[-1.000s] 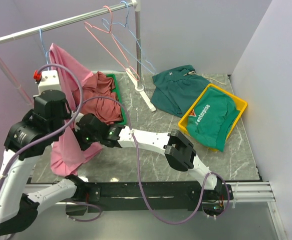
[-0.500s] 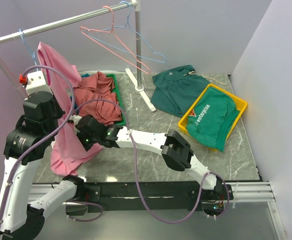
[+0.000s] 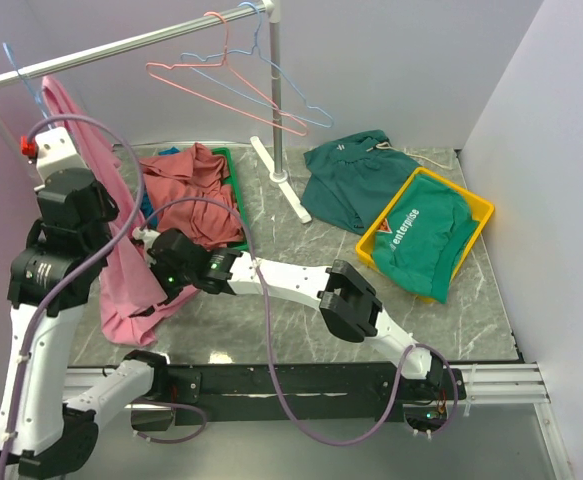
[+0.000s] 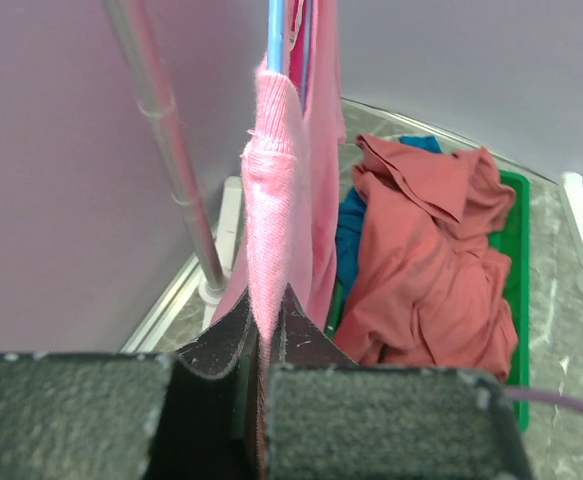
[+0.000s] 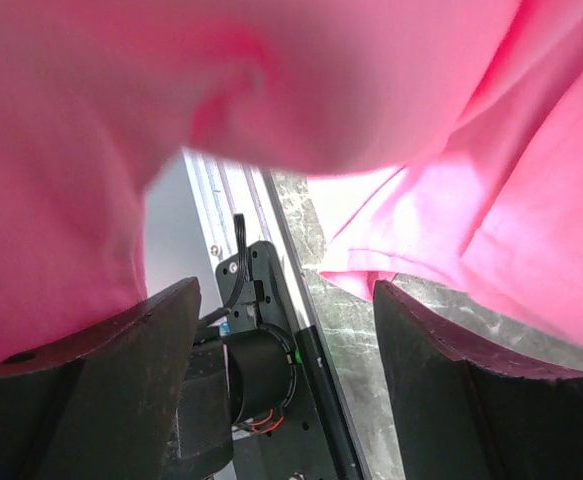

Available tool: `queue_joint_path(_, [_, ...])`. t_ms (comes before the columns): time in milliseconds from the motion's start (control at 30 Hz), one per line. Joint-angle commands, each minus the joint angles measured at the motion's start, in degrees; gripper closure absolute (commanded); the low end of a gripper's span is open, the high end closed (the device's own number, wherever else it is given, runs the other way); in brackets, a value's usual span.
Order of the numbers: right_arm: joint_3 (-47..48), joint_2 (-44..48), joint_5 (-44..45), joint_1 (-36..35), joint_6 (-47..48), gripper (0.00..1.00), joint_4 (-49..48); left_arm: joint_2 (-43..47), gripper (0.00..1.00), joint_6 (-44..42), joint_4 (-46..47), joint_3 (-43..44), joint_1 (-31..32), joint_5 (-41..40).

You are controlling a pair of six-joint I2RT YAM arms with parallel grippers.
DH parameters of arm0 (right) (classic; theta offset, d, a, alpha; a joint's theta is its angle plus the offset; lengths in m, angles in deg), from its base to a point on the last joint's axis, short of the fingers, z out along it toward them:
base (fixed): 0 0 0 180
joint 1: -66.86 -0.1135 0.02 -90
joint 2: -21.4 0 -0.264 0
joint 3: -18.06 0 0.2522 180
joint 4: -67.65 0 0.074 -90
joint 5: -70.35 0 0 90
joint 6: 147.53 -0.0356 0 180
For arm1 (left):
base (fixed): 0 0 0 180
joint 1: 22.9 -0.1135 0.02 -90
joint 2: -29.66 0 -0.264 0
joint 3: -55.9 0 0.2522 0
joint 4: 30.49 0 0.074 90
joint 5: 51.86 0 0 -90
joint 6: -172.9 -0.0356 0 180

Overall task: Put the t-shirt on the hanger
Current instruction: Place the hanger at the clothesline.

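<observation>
the left gripper (image 4: 266, 322) is raised at the left end of the rail (image 3: 141, 40), its jaws pressed together on a narrow fold of the t-shirt (image 3: 121, 285); the pink cloth hangs from that pinch down to the table (image 3: 271, 310), its lower end bunched at the near left edge. the hanger (image 3: 16, 70) shows as a thin blue wire just above the pinched fold, its hook by the rail; whether it rests on the rail cannot be told. the right gripper (image 5: 283, 300) sits low beside the hanging cloth, fingers spread wide with nothing between them. a brick-red shirt (image 3: 191, 190) lies in the green tray (image 3: 233, 170) behind
</observation>
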Motion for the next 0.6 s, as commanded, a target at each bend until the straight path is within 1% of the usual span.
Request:
queue_joint_path(0, [3.1, -1.5, -1.4, 0.3, 0.6, 0.22, 0.1, -2.1, 0.99, -1.9, 7.0, 4.8, -5.0, 3.7])
queue_joint_path(33, [3.2, -1.6, -1.5, 0.3, 0.5, 0.22, 0.1, -2.6, 0.99, -2.0, 7.1, 5.1, -7.3, 5.1])
queue_joint_path(100, [3.4, -1.7, -1.5, 0.3, 0.6, 0.22, 0.2, -3.5, 0.99, -2.0, 7.6, 4.9, -9.8, 9.3])
queue_joint_path(133, [3.3, -1.7, -1.5, 0.4, 0.6, 0.22, 0.4, -3.6, 0.99, -2.1, 7.9, 4.2, -12.1, 11.2])
queue_joint_path(200, [3.3, -1.7, -1.3, 0.2, 0.8, 0.22, 0.5, -3.6, 0.99, -1.9, 8.8, 3.1, -14.3, 13.9])
queue_joint_path(233, [3.4, -1.8, -1.3, 0.3, 0.9, 0.22, 0.4, -3.5, 0.99, -1.8, 9.2, 1.9, -16.4, 16.8])
queue_joint_path(333, [3.5, -2.1, -1.4, 0.3, 0.9, 0.22, 0.2, -3.3, 0.99, -1.4, 10.1, -0.2, -18.8, 20.8])
queue_joint_path(467, [3.3, -2.5, -1.2, 0.3, 0.8, 0.22, 0.0, -3.1, 0.99, -1.1, 10.8, -2.0, -19.7, 24.7])
queue_joint_path(567, [1.7, -1.6, -0.3, 0.5, 0.9, 0.22, -0.9, -3.1, 0.99, -1.4, 10.6, -2.7, -20.0, 26.1])
